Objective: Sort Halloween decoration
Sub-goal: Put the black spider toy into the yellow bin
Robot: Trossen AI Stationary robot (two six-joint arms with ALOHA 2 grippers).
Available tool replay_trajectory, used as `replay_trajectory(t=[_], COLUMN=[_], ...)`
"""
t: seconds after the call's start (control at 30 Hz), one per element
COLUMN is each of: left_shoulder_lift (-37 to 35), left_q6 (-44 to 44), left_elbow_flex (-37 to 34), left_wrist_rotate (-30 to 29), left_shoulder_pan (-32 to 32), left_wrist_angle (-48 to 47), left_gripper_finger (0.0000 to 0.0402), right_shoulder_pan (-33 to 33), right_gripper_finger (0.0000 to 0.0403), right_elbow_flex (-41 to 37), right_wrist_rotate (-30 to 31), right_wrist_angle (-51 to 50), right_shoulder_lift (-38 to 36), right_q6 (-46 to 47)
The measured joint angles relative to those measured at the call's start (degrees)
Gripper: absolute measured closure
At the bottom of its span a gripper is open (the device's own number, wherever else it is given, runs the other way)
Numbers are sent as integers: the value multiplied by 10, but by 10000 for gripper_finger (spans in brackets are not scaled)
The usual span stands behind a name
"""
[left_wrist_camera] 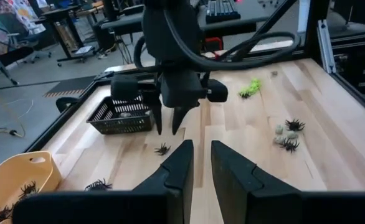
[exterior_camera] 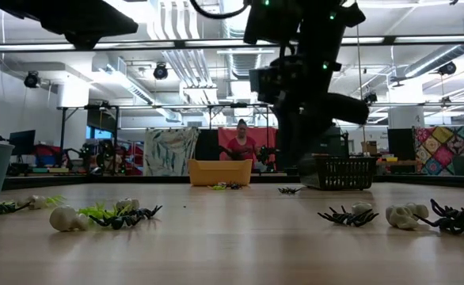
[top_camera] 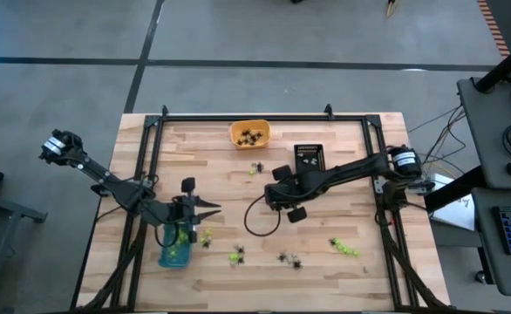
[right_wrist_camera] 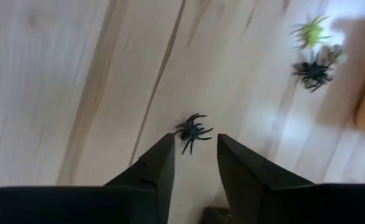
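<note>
The room behind my table (top_camera: pixel 238 270) is an open workshop: ceiling ducting and strip lights, quilted hangings on the far wall, desks with equipment, and one person seated beyond the far edge (exterior_camera: pixel 241 142). The work surface is pale wood planking bounded by a black metal frame (top_camera: pixel 255 117). Three trays sit on it: an orange tray (top_camera: pixel 249 133) at the far edge holding several black spiders, a black mesh tray (top_camera: pixel 309 156) just beside my right arm, and a blue tray (top_camera: pixel 173 251) near the front left holding lime-green pieces. My left gripper (top_camera: pixel 212 208) hovers just above and beside the blue tray; its fingers (left_wrist_camera: pixel 177 163) stand nearly together with only a narrow gap, and nothing is between them. My right gripper (right_wrist_camera: pixel 195 155) hangs over the table centre, pointing down; its fingers are parted and empty, and one black spider (right_wrist_camera: pixel 194 131) lies on the wood just ahead of the tips. The remaining Halloween decoration is scattered loose: a lime-green cluster (top_camera: pixel 344 249) front right, black spiders (top_camera: pixel 289 259) front centre, green and black pieces (top_camera: pixel 236 254) beside the blue tray, and whitish pieces (exterior_camera: pixel 406 214) among the spiders in the low view.
</note>
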Motion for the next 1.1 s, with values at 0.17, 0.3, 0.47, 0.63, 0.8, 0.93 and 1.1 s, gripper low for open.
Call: replay_trajectory(t=[0.17,0.3,0.47,0.63,0.8,0.93,1.1], left_shoulder_lift=[7,7,7,7,7,7,7], left_q6=[0,0,3,3,3,4,4], left_elbow_flex=[0,0,0,0,0,0,0], left_wrist_rotate=[-1,-1,-1,-2,-2,-2,-2], left_shoulder_pan=[4,6,7,8,9,9,10], left_wrist_angle=[-1,0,0,0,-1,-1,-4], left_gripper_finger=[363,363,363,363,363,363,363], right_shoulder_pan=[-2,-7,-20,-34,-41,-40,-40], right_gripper_finger=[263,265,264,267,281,294,322], right_elbow_flex=[0,0,0,0,0,2,2], right_wrist_rotate=[0,0,0,0,-24,-26,-29], right_wrist_angle=[-7,-6,-1,5,9,17,17], right_shoulder_lift=[25,42,57,58,62,82,101], right_q6=[-13,-15,-14,-15,-21,-31,-36])
